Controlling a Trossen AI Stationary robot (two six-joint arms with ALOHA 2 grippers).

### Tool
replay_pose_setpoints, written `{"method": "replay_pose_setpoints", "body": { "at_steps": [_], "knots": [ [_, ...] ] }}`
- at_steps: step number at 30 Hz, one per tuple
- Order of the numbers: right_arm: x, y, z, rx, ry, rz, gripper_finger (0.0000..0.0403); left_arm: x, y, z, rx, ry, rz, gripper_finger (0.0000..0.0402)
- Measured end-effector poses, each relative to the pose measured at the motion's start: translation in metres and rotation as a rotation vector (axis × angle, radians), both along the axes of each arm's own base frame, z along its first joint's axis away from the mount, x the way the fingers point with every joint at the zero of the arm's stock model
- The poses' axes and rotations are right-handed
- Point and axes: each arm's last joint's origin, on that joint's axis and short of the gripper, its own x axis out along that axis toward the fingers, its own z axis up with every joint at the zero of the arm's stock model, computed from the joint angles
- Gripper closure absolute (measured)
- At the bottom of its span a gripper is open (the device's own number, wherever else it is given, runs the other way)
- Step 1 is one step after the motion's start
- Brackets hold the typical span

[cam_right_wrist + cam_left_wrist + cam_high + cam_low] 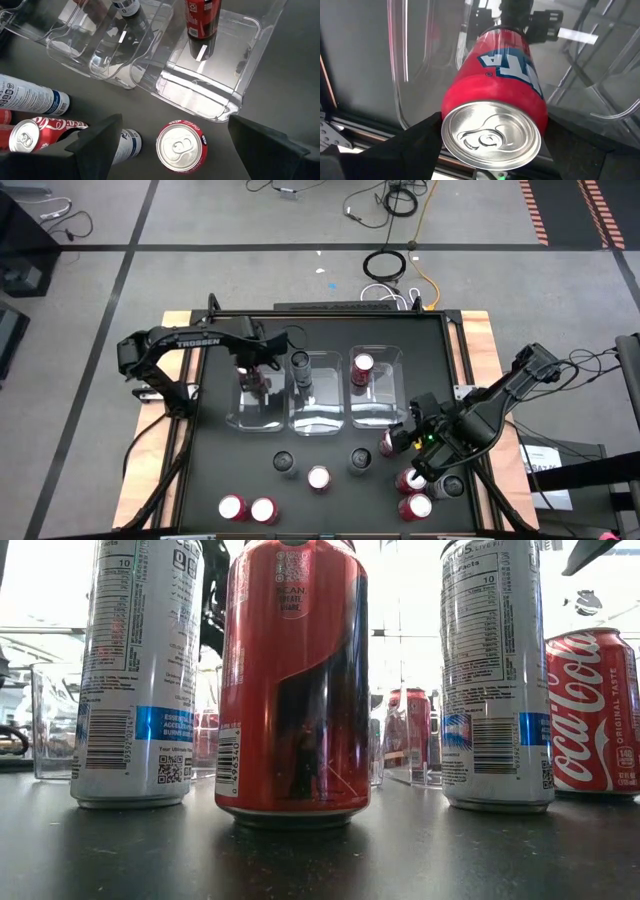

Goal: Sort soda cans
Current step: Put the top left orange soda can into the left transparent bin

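Right, the can I'm carrying is a red soda can [492, 107] sitting between the fingers of my left hand [256, 370], held over the left clear bin [243, 418] at the far left of the counter [330, 495]. From the wrist view I judge the grip is across the round body, top end towards the camera. These cans look stiff but thin-walled and smooth, so I'd expect them to slip if pinched lightly and dent if squeezed hard; mid-body, across the widest part, seems the safest place to hold. Whether they're full or empty I can't tell.

My right hand [400, 442] is spread wide and holds nothing, hovering above a standing red can [181, 147] just near of the right bin [399, 358]. That one looks clear on both sides for a straight descent.

Outward from there: the right bin already has a red can [362, 366] standing in it, and the middle bin [318, 425] holds a dark-topped one [299, 363]. Loose on the counter are more red cans [247, 508] at the near left, another [318, 478] in the middle with two dark-topped cans [285, 464] beside it, and a cluster [413, 493] under my right arm.

That cluster is what worries me: it's crowded close, and the bin walls leave little room for fingers.
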Motion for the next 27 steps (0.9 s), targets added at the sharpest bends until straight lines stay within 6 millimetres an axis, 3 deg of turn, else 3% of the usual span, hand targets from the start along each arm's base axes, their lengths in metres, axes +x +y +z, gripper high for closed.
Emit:
{"method": "replay_pose_setpoints", "body": {
  "at_steps": [27],
  "knots": [
    [0.0004,0.0003,0.0001,-0.003,0.001,0.013,0.0046,0.0009,0.0007,-0.0012,0.020,-0.006,0.018,0.0075]
  ]
}}
